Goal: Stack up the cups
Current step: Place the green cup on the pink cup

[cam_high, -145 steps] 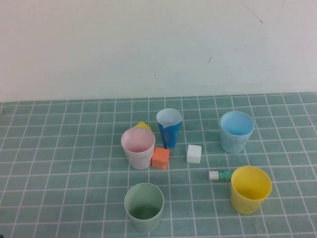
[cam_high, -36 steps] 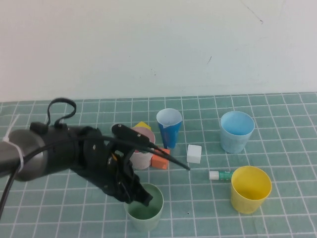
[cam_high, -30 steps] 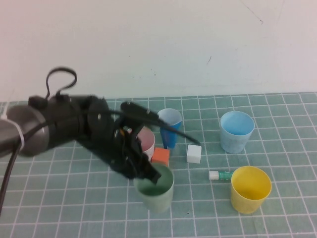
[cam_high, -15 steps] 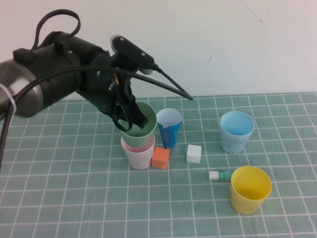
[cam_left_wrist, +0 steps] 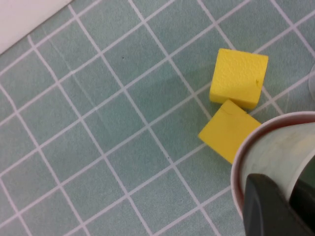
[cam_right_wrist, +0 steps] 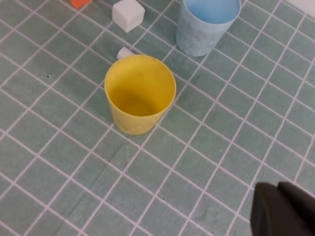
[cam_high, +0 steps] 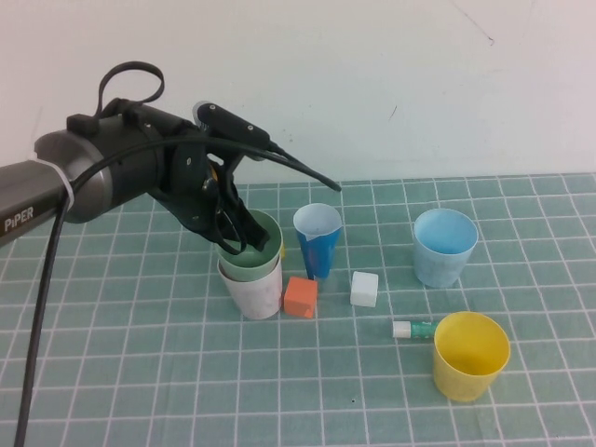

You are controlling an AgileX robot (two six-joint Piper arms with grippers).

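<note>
Green gridded counter (cam_high: 140, 372) under a white wall. Left tool (cam_high: 235, 237) pinches the green cup's (cam_high: 253, 253) rim, the cup seated inside the pink cup (cam_high: 253, 289) at centre-left. To finish well, I judge it should press straight down, then spread and lift vertically so the pair doesn't tip. Right tool (cam_right_wrist: 283, 209) hovers near the yellow cup (cam_high: 470, 354); it is shut.
</note>
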